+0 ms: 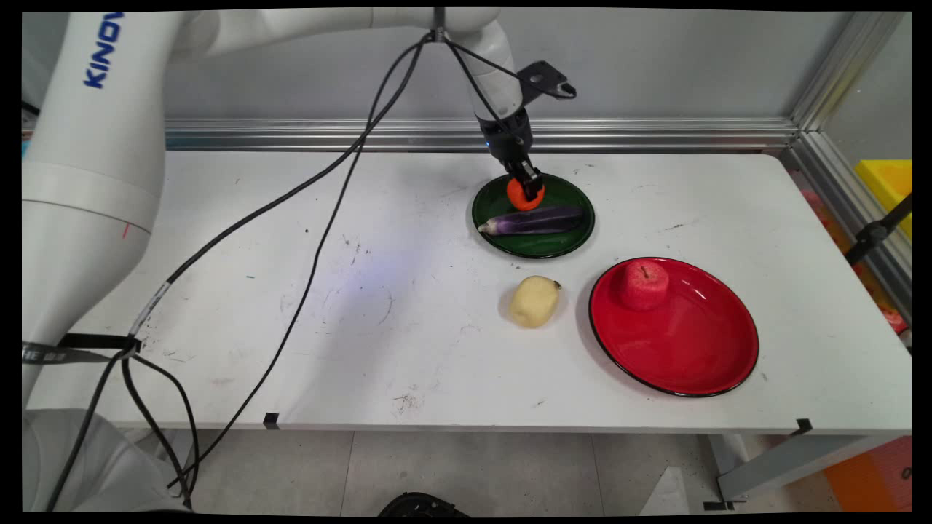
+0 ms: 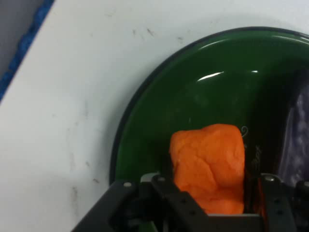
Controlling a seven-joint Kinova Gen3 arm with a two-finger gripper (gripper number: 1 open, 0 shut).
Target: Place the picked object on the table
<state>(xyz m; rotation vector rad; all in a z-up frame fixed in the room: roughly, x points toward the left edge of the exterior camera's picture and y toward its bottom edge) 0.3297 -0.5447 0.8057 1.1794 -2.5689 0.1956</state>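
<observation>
1. Main view: the gripper [image 1: 526, 186] is clamped on an orange fruit [image 1: 521, 195] over the far part of the green plate [image 1: 561, 244]. A purple eggplant [image 1: 535, 220] lies on that plate just nearer than the fruit. A yellow potato [image 1: 534, 301] sits near the plate's front, beside a red plate [image 1: 677, 349] bearing a red apple [image 1: 644, 284].
2. Hand view: the gripper [image 2: 207, 195] has the orange fruit [image 2: 208, 164] pinched between its fingers, above the green plate [image 2: 145, 125].

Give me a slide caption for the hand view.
Claw straddling an orange fruit in the green plate, purple eggplant alongside.
</observation>
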